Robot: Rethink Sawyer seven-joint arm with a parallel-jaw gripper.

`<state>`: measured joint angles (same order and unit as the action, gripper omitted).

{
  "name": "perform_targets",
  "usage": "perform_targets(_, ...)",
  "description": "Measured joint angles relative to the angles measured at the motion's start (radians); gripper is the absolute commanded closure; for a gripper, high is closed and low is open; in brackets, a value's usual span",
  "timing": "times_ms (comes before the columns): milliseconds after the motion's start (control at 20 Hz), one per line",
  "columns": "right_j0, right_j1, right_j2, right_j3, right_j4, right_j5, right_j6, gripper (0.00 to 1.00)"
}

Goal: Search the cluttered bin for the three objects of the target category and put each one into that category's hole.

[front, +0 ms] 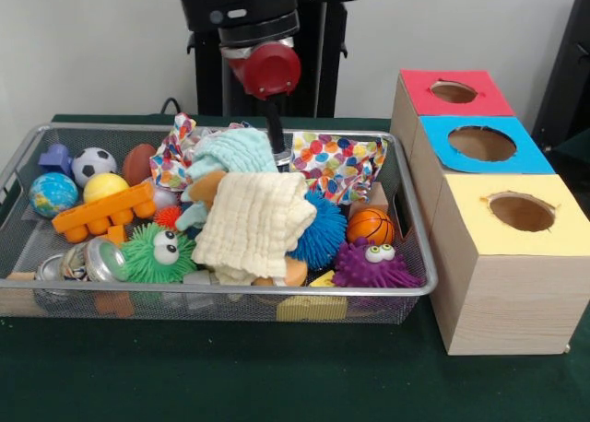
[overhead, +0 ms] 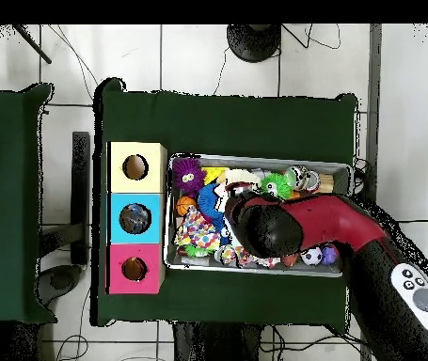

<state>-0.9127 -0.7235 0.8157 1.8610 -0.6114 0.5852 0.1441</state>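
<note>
A wire mesh bin (front: 230, 291) holds a heap of toys and cloths. On top lie a cream waffle cloth (front: 253, 224), a teal cloth (front: 235, 153) and a polka-dot cloth (front: 339, 164). Balls show too: a soccer ball (front: 93, 164), a globe ball (front: 53, 193), a yellow ball (front: 105, 186) and a small basketball (front: 370, 227). My gripper (front: 279, 150) reaches down into the bin's far middle, between the teal and polka-dot cloths, and its tip shows in the gap between them. In the overhead view the red arm (overhead: 293, 226) covers the bin's middle.
Three wooden boxes stand beside the bin, each with a round hole: red top (front: 454, 91), blue top (front: 482, 144), yellow top (front: 519, 212). Also in the bin are green (front: 159, 252), blue (front: 323, 233) and purple (front: 373, 265) spiky toys, an orange block (front: 103, 215) and a can (front: 88, 261).
</note>
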Motion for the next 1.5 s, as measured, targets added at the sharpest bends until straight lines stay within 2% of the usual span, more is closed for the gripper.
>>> perform_targets(400, -0.044, 0.002, 0.000, -0.066, 0.009, 0.106, 0.000, 1.00)
perform_targets(450, -0.048, 0.009, 0.000, -0.085, 0.008, 0.118, 0.000, 0.00)
perform_targets(1150, -0.061, 0.063, -0.005, -0.108, -0.004, 0.119, 0.000, 0.00)
perform_targets(1500, -0.061, 0.102, -0.032, -0.123, -0.016, 0.119, 0.000, 0.00)
